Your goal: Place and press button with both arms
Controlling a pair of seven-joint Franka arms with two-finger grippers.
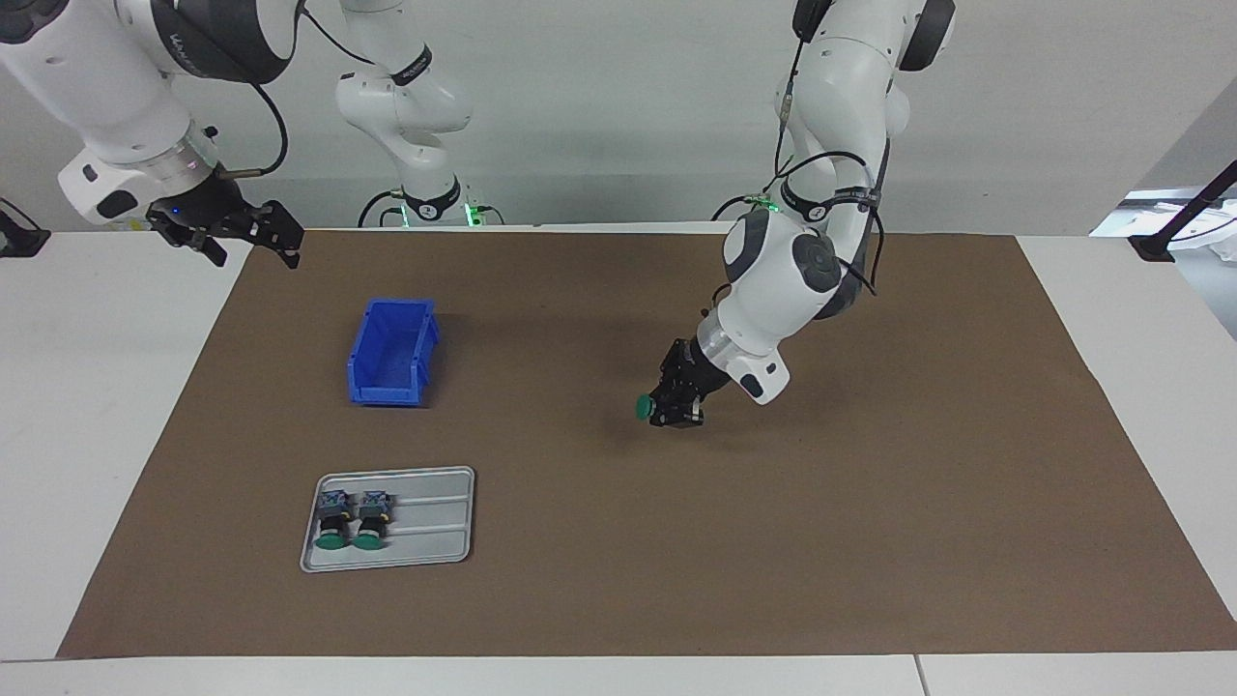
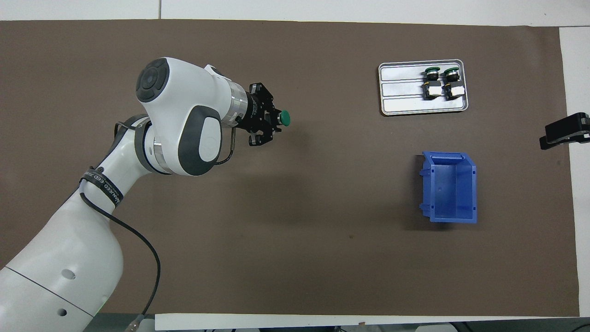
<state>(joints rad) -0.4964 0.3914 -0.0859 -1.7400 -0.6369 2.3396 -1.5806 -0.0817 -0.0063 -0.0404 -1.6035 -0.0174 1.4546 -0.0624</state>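
My left gripper (image 1: 669,410) is low over the middle of the brown mat and is shut on a button (image 1: 644,407). The button's green cap points sideways toward the right arm's end of the table. In the overhead view the same gripper (image 2: 269,123) holds the green-capped button (image 2: 286,118) at its tip. The button does not touch the mat. My right gripper (image 1: 246,242) waits raised over the mat's side edge at its own end, open and empty; only its tip (image 2: 564,133) shows in the overhead view.
A grey tray (image 1: 435,541) (image 2: 401,92) holds two more green-capped buttons (image 1: 353,520) lying side by side. An empty blue bin (image 1: 391,353) (image 2: 451,186) stands nearer to the robots than the tray. My two arms stand at the robots' edge.
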